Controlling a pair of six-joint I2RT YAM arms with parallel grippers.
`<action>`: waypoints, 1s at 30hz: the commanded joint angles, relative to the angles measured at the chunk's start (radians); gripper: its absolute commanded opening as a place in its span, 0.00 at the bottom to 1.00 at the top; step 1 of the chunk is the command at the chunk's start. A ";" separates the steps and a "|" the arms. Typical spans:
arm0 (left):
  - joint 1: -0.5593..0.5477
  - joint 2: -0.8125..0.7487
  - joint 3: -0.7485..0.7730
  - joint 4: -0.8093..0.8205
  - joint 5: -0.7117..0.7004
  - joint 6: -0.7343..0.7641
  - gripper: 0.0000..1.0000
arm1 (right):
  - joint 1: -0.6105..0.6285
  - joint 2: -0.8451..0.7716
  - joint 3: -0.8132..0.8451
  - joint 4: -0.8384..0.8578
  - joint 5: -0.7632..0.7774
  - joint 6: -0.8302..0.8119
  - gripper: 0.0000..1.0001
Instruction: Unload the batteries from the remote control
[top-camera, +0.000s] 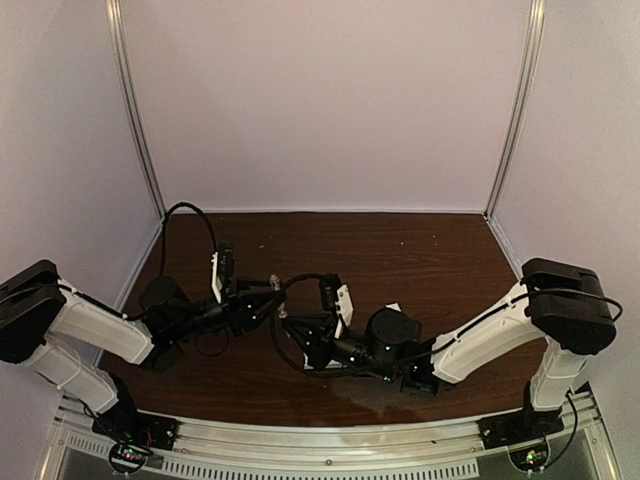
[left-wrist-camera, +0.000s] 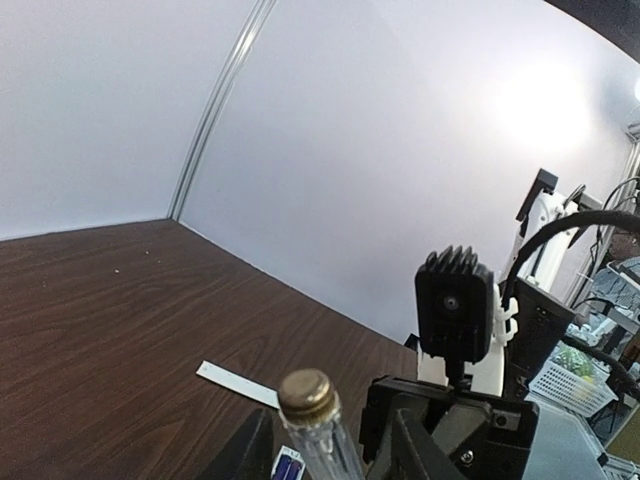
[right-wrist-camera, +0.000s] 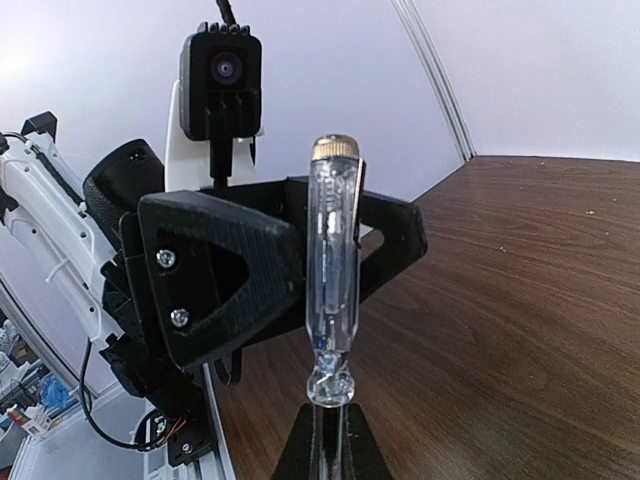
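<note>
Right gripper (right-wrist-camera: 328, 432): fingers clamped on the shaft of the screwdriver (right-wrist-camera: 332, 280), clear handle upright at centre of the right wrist view.
Left gripper (left-wrist-camera: 320, 440): fingers partly apart; whether they hold anything cannot be told.
Remote control (left-wrist-camera: 279, 459): white sliver at the bottom edge of the left wrist view, between those fingers.
Batteries (left-wrist-camera: 290, 467): blue, apparently not yet out of the bay.
Cover strip (left-wrist-camera: 236, 383): off, flat on the counter (left-wrist-camera: 100, 300) beyond.
Remaining, by judgement: prising both cells out.
</note>
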 joint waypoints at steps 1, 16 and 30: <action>0.005 0.019 0.056 0.266 0.020 -0.005 0.40 | 0.003 -0.043 -0.038 0.058 -0.014 -0.019 0.00; -0.024 0.103 0.086 0.280 0.051 -0.020 0.28 | 0.000 -0.088 -0.053 0.038 0.023 -0.068 0.00; -0.024 0.100 0.079 0.278 0.065 -0.037 0.00 | 0.001 -0.113 -0.054 -0.009 0.032 -0.092 0.00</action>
